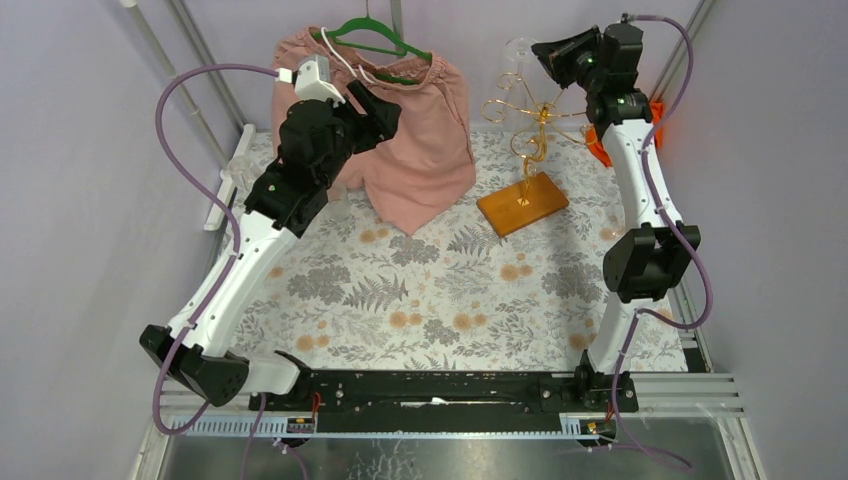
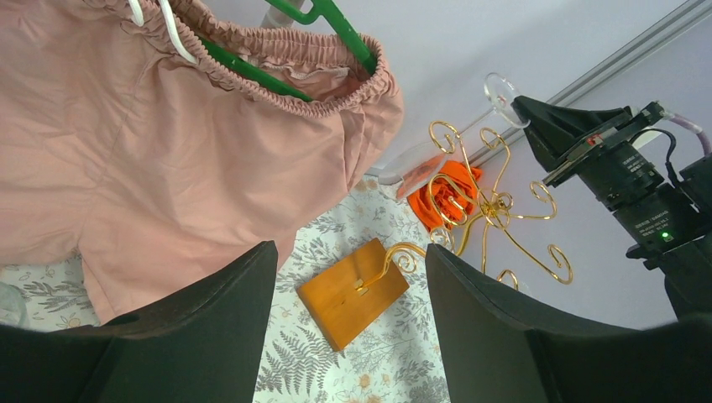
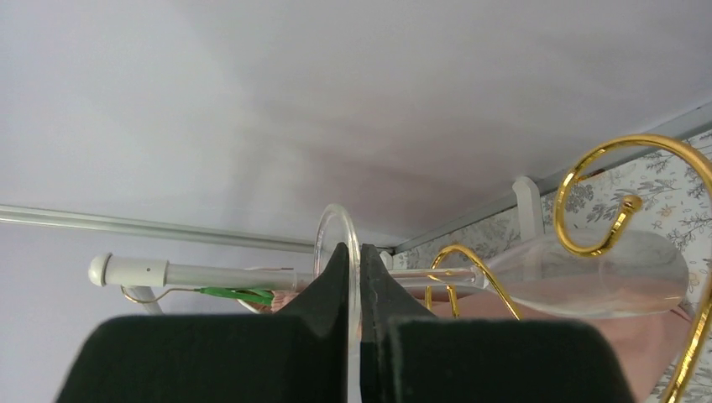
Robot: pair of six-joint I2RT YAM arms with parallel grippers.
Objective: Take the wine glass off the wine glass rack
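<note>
Wine glass [image 3: 579,281] hangs upside down, its foot clamped edge-on in the shut right gripper [image 3: 353,252], left gripper [image 2: 351,252] gaping empty.

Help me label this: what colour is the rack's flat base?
The base is orange-brown wood; the left wrist view shows it best.

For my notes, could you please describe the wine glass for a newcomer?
Find the gold wire rack far right on the table. At its top, the right gripper pinches a round foot: the wine glass, the only clear thing among gold curls.
</note>
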